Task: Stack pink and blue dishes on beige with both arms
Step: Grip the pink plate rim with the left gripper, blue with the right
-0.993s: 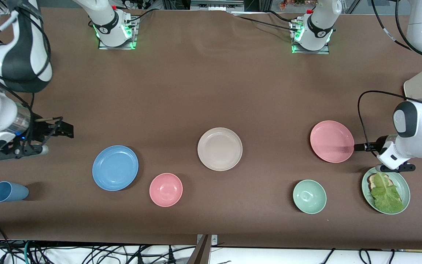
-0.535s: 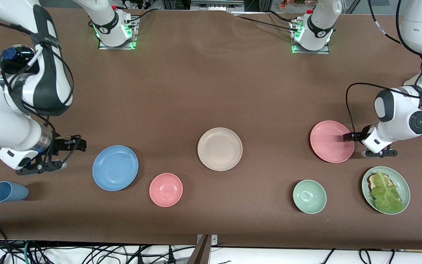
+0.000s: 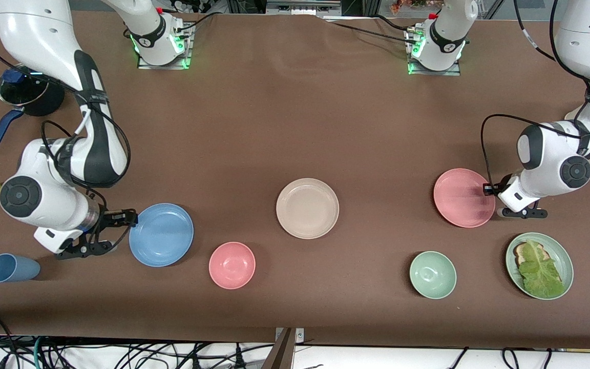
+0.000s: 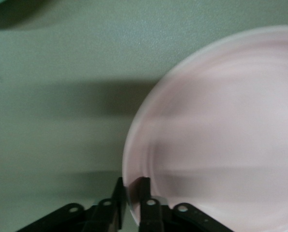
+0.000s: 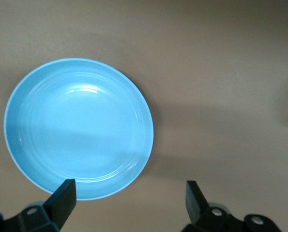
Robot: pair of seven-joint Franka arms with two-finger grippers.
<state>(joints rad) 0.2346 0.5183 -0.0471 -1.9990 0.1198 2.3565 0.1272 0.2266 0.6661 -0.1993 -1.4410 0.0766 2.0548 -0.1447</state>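
Left gripper point(image 3: 488, 189) clamped on pink plate point(image 3: 463, 197) rim, right gripper point(image 3: 130, 217) spread wide at blue plate point(image 3: 161, 234) edge

Round plates, no long axis, all lying flat, open sides up: pink at frame's right-centre, blue lower left, beige plate point(image 3: 307, 208) in the middle, apart from both. Since a second ago: left fingers point(image 4: 143, 193) closed onto the pink rim; right gripper moved from frame's left edge to the blue rim, jaws apart

Three matching shallow plates, flat on the bench, unstacked.
Beige plate point(image 3: 307, 208) central and empty; blue plate point(image 3: 161, 234) lies toward the right arm's end from it, pink plate point(image 3: 463, 197) toward the left arm's end, both well apart.
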